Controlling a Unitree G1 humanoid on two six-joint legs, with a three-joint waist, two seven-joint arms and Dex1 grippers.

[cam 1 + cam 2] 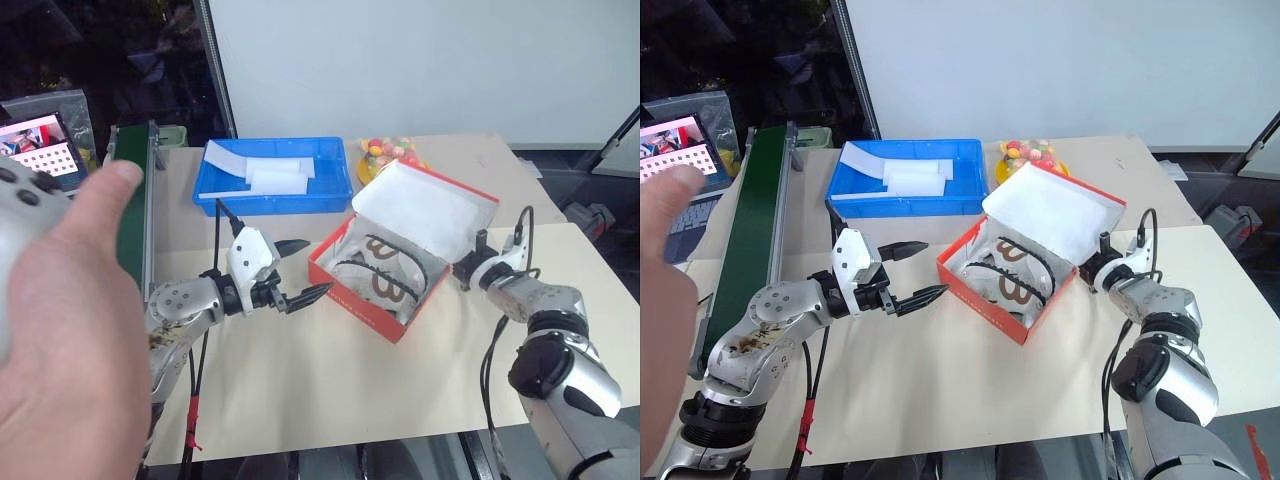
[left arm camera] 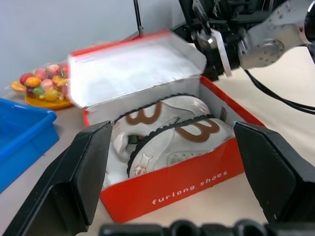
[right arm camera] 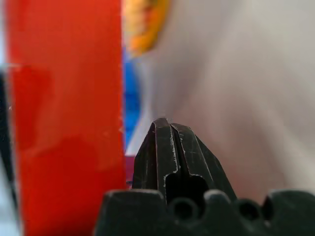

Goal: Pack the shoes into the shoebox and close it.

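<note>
The red-orange shoebox [image 1: 350,298] stands open in the middle of the table. Its white-lined lid [image 1: 425,210] is tilted up at the far right side. Both white shoes [image 2: 172,132] with the brown looped marks lie side by side inside it. My left gripper [image 1: 318,265] hovers open just left of the box and points at it, with nothing between its fingers [image 2: 83,172]. My right gripper [image 1: 463,270] is shut and empty. It sits close against the box's outer right side [image 3: 64,123], below the raised lid. Whether it touches the box I cannot tell.
A blue tray [image 1: 215,195] holding white sheets stands behind the box. A plate of small fruit [image 1: 385,152] sits beside the tray. A green conveyor [image 1: 130,220] runs along the table's left edge. A person's hand [image 1: 60,330] is raised in the left foreground.
</note>
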